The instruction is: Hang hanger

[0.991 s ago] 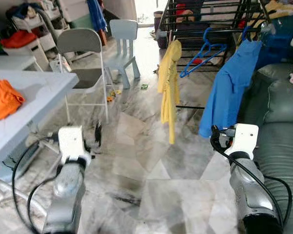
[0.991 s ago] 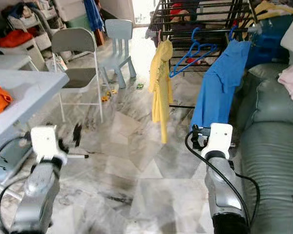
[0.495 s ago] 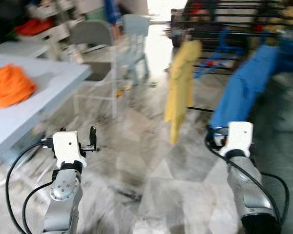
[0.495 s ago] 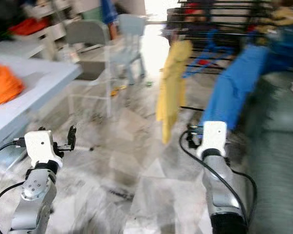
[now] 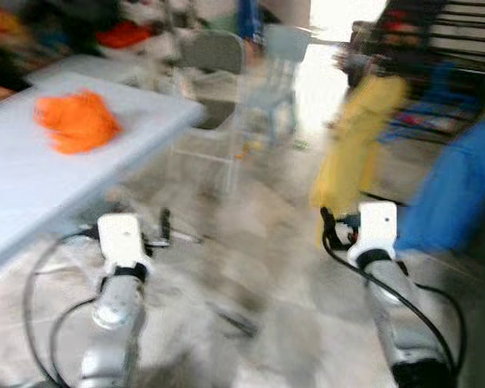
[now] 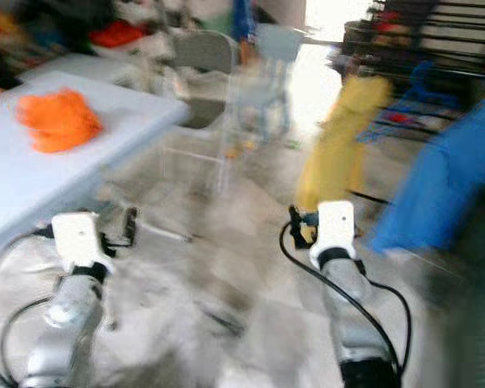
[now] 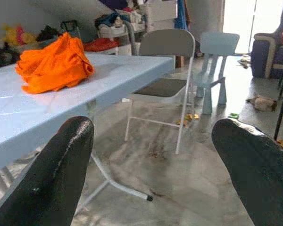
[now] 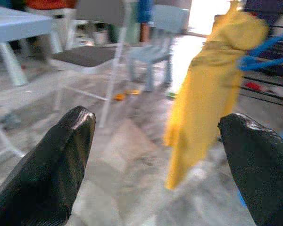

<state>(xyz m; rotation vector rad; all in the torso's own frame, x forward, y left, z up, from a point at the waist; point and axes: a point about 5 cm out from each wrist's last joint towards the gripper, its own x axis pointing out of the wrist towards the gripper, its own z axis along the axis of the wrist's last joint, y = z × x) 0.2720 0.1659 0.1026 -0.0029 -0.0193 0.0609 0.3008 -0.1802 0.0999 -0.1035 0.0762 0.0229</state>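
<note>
An orange garment (image 5: 77,121) lies crumpled on the light blue table (image 5: 24,190) at my left. A yellow garment (image 5: 356,141) and a blue garment (image 5: 461,186) hang from the black drying rack (image 5: 461,32) at the far right, all blurred. A blue hanger (image 8: 266,49) shows behind the yellow garment in the right wrist view. My left gripper (image 5: 163,230) is held at about tabletop height near the table, open and empty. My right gripper (image 5: 327,230) is open and empty too, in front of the yellow garment.
A grey folding chair (image 7: 167,44) and a small pale blue plastic chair (image 7: 217,47) stand beyond the table's end. Shelves with piled clothes (image 7: 104,42) line the back wall. Marble floor (image 7: 179,188) stretches between table and rack.
The whole picture has swung left: table and orange garment have come further into view, rack and hung garments have slid right. Both arms have moved and turned, grippers still open.
</note>
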